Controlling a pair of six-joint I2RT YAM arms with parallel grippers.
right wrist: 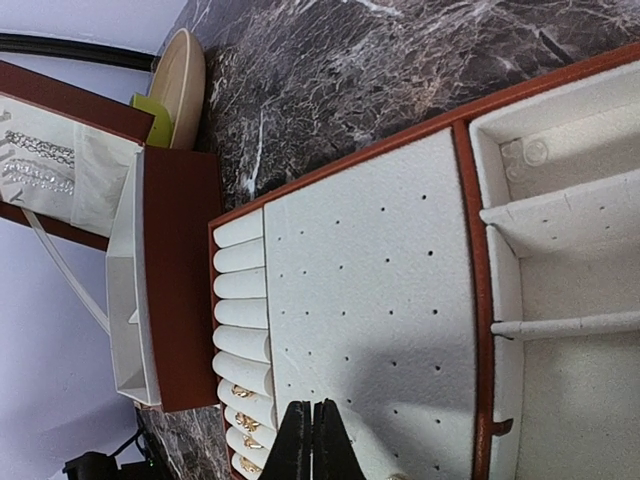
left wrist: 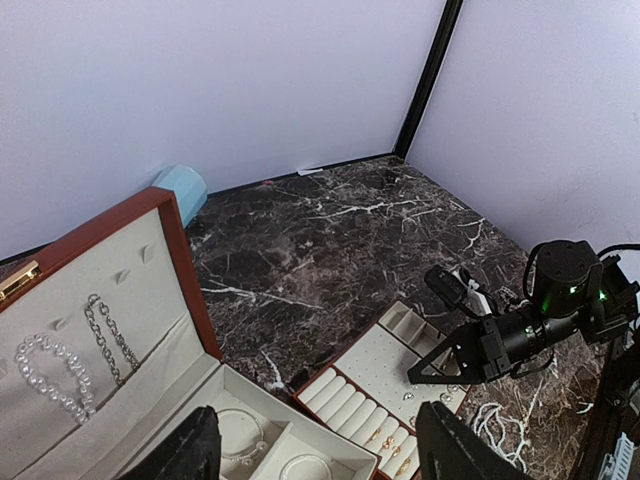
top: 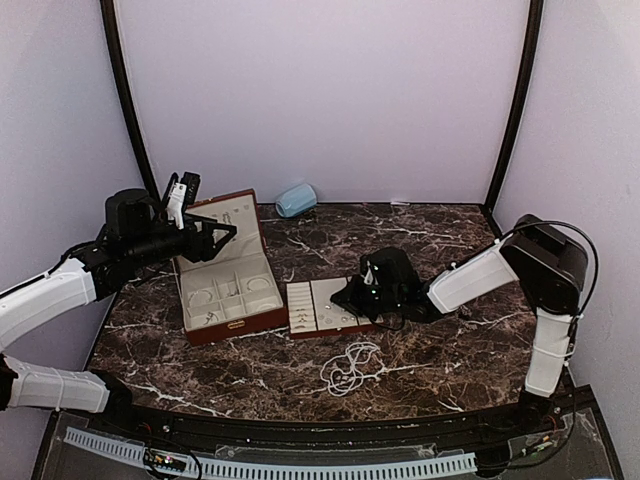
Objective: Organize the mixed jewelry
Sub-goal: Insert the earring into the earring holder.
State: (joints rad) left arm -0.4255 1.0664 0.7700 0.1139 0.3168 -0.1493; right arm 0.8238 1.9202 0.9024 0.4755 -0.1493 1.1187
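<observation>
Right gripper (right wrist: 310, 440), pinched closed with nothing seen in its grip, hovers over the earring tray (right wrist: 380, 300); a loose bead strand (top: 350, 368) lies coiled on the table (top: 450, 230) just nearside of it, well apart from the wide-open left gripper (top: 222, 236) over the case (top: 236, 331)

One case (top: 236, 327), one tray (top: 327, 297), one blue object (top: 295, 200), one bead heap (top: 350, 368).

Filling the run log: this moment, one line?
left hand open above case | right hand shut over tray | bead strands loose near tray
</observation>
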